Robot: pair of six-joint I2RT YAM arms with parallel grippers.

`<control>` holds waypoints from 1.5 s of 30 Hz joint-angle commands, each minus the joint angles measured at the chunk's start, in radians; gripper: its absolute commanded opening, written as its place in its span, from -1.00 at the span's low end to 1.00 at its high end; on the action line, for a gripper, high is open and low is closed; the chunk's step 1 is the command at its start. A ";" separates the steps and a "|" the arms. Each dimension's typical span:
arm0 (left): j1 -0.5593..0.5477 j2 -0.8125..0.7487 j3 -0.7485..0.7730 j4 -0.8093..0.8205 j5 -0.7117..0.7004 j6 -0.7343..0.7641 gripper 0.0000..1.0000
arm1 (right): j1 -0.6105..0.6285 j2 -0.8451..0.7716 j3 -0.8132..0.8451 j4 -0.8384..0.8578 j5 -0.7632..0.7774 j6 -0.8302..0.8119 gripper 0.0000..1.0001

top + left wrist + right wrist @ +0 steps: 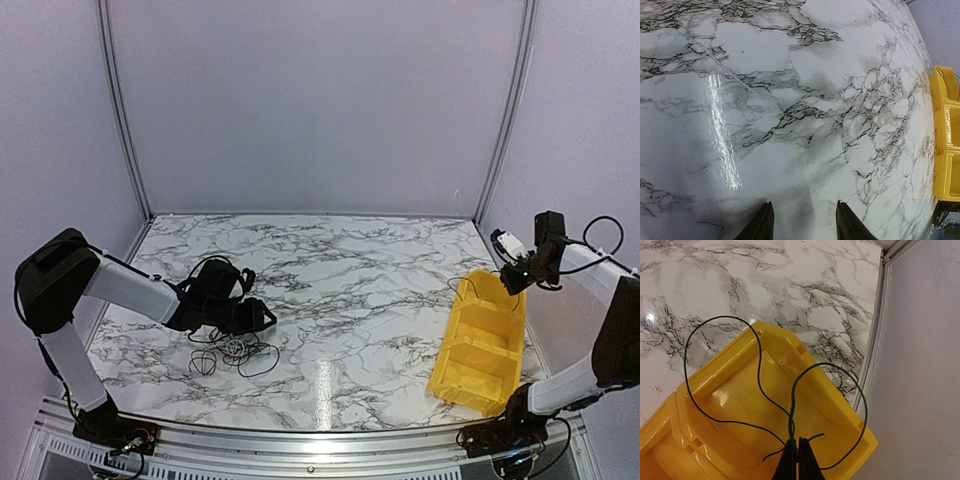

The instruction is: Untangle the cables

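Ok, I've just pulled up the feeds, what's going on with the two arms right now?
The right gripper is shut on one thin dark wire, holding its loops over the yellow bin at the right side of the table. The other cables lie in a loose tangle on the marble-patterned top near the left arm. The left gripper is open and empty next to that tangle, with only bare tabletop showing between its fingers.

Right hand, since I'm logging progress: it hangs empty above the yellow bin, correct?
Not empty: the right hand is shut on a thin dark wire, its loops above the yellow bin. The right wrist view shows it.
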 commanded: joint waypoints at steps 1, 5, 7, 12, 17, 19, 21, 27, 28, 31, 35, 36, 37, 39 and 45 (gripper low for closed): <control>0.002 0.067 0.022 -0.054 0.041 0.026 -0.09 | -0.014 0.097 0.038 -0.043 -0.021 0.010 -1.00; 0.010 0.105 0.047 -0.058 0.068 0.032 -0.08 | -0.014 0.207 0.083 -0.070 -0.053 0.014 -1.00; 0.014 0.123 0.060 -0.060 0.080 0.033 -0.08 | -0.014 0.247 0.099 -0.074 -0.064 0.016 -1.00; 0.020 0.160 0.085 -0.068 0.106 0.039 -0.07 | -0.014 0.318 0.137 -0.104 -0.087 0.013 -1.00; 0.023 0.167 0.088 -0.072 0.112 0.038 -0.06 | -0.014 0.263 0.180 -0.196 -0.094 0.029 -0.63; 0.022 0.168 0.088 -0.072 0.117 0.034 -0.05 | -0.014 0.220 0.220 -0.260 -0.094 0.030 -0.43; 0.024 0.169 0.086 -0.072 0.121 0.033 -0.05 | -0.014 0.181 0.270 -0.325 -0.086 0.027 -0.26; 0.026 0.170 0.090 -0.073 0.124 0.039 -0.04 | -0.014 0.165 0.379 -0.391 -0.008 0.021 -0.12; 0.025 0.172 0.092 -0.073 0.126 0.041 -0.04 | -0.014 0.177 0.381 -0.377 0.016 0.024 -0.12; 0.025 0.174 0.095 -0.073 0.130 0.048 -0.03 | -0.014 0.230 0.381 -0.319 0.081 0.049 -0.13; 0.028 0.163 0.087 -0.075 0.125 0.049 -0.03 | -0.027 0.317 0.398 -0.254 0.127 0.076 -0.13; 0.027 0.161 0.085 -0.074 0.124 0.049 -0.03 | -0.035 0.335 0.408 -0.244 0.130 0.085 -0.13; 0.027 0.160 0.085 -0.075 0.123 0.046 -0.03 | -0.043 0.350 0.415 -0.236 0.132 0.092 -0.13; 0.028 0.159 0.082 -0.075 0.120 0.043 -0.02 | -0.062 0.374 0.433 -0.228 0.128 0.102 -0.13; 0.027 0.164 0.086 -0.075 0.120 0.039 -0.01 | -0.083 0.387 0.441 -0.203 0.129 0.102 -0.16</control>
